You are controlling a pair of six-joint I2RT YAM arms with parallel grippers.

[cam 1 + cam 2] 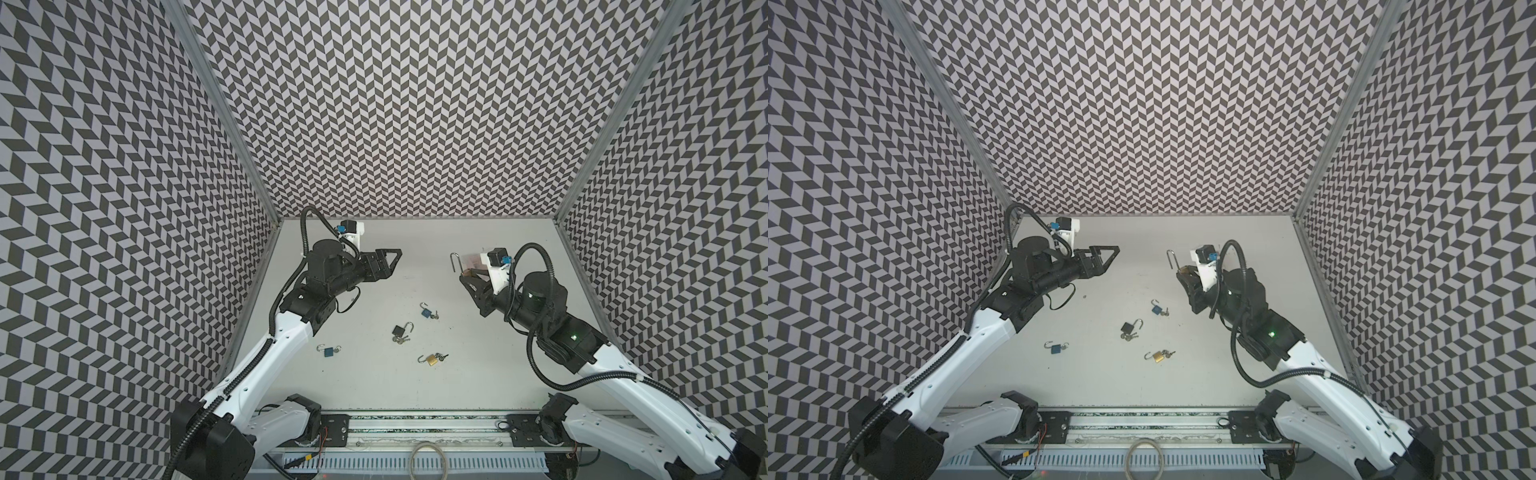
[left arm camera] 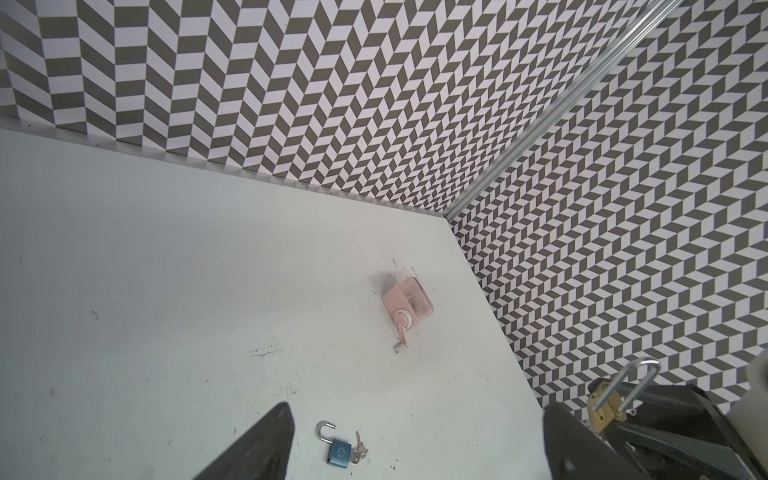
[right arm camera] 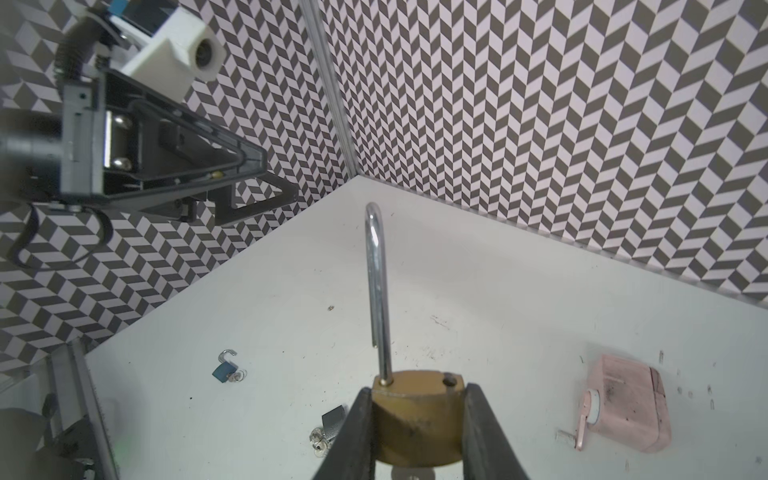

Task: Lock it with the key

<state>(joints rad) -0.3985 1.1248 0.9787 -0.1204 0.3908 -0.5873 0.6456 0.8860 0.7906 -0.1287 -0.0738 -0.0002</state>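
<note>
Clamping the brass padlock [image 3: 417,415], right jaws brace it; left jaws, wide, should align its shackle [image 3: 376,291], then press.

Bright, even light; soft shadows; wide-angle edge distortion.

The brass padlock [image 3: 417,419] has a smooth body of dull yellow metal with dark tarnish. Its shackle [image 3: 376,291] is bright, polished, glossy metal. The fingers [image 3: 357,432] of the right end effector [image 3: 417,388] are matt black plastic. The pink sharpener [image 3: 627,403] has a matt plastic casing, smudged dark. The blue padlock [image 2: 340,453] has a smooth coated body. The table [image 3: 498,291] is matt white, scuffed and speckled. The corner rail [image 3: 331,91] is bare brushed metal.
</note>
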